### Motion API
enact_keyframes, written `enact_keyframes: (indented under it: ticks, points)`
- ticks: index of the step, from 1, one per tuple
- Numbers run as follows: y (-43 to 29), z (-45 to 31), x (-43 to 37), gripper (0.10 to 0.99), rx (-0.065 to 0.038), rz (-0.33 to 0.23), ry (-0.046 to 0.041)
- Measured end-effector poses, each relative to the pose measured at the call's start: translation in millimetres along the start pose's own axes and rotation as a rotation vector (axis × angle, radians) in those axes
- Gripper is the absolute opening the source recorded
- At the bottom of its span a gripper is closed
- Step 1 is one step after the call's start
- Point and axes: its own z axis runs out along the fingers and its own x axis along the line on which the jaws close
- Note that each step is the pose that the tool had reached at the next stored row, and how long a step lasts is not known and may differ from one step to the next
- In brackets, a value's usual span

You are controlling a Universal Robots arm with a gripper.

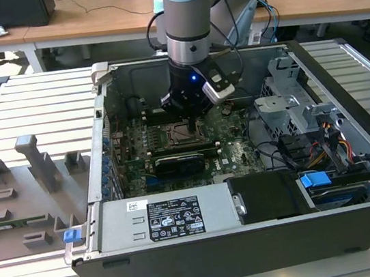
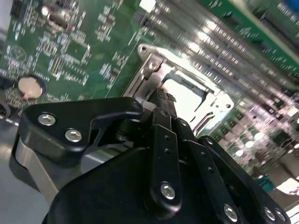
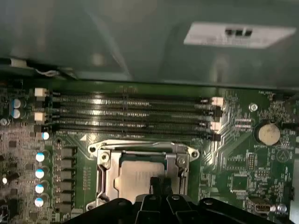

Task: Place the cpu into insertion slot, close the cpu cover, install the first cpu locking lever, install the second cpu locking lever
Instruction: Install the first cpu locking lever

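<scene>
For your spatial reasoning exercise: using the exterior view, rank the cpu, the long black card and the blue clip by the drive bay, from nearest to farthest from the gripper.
1. cpu: directly under the gripper.
2. long black card: just beyond, toward the case's front.
3. blue clip: far off on the exterior view's right.

cpu [image 3: 138,179]: I see its silver-grey top lying flat in the insertion slot [image 3: 103,184].
cpu cover [image 3: 140,151]: closed over it.

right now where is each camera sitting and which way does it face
Exterior view: off the arm, above the open computer case, looking down at the motherboard; the arm and gripper show over the insertion slot.
First wrist view: on the arm, facing the board; black gripper parts edge the picture below the cpu.
Second wrist view: on the arm, close and slanted; the gripper reaches to the slot.
Both wrist views share the cpu cover.
</scene>
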Motion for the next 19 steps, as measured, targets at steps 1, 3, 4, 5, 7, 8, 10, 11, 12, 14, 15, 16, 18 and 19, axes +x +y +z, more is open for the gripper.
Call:
enact_keyframes:
  ticks: [1, 3, 4, 5, 7, 8, 10, 11, 12, 14, 15, 16, 18, 19]
  points:
    - [-5.1, 0.2, 0.3, 0.106, 0.0, 0.0, 0.0]
    - [-7.9, 0.2, 0.4, 0.106, 0.0, 0.0, 0.0]
    - [-8.5, -0.7, 0.5, 0.106, 0.0, 0.0, 0.0002]
    - [-8.5, -2.4, 0.5, 0.106, 0.0, 0.0, 0.0]
    - [-8.7, -6.5, 0.4, 0.106, 0.0, 0.0, 0.0001]
    - [-8.8, -9.2, 0.4, 0.106, 0.0, 0.0, 0.0]
    - [-8.9, -13.1, 0.3, 0.106, 0.0, 0.0, 0.0]
    - [-8.9, -14.5, 0.3, 0.106, 0.0, 0.0, 0.0]
    - [-9.0, -16.4, 0.3, 0.106, 0.0, 0.0, 0.0001]
    - [-9.2, -21.2, 0.2, 0.106, 0.0, 0.0, 0.0001]
    - [-9.2, -23.3, 0.2, 0.106, 0.0, 0.0, 0.0001]
    - [-9.3, -27.0, 0.1, 0.106, 0.0, 0.0, 0.0001]
    - [-9.6, -35.2, 0.0, 0.106, 0.001, 0.0, 0.0002]
    - [-9.7, -37.9, -0.1, 0.106, 0.002, 0.0, 0.0002]
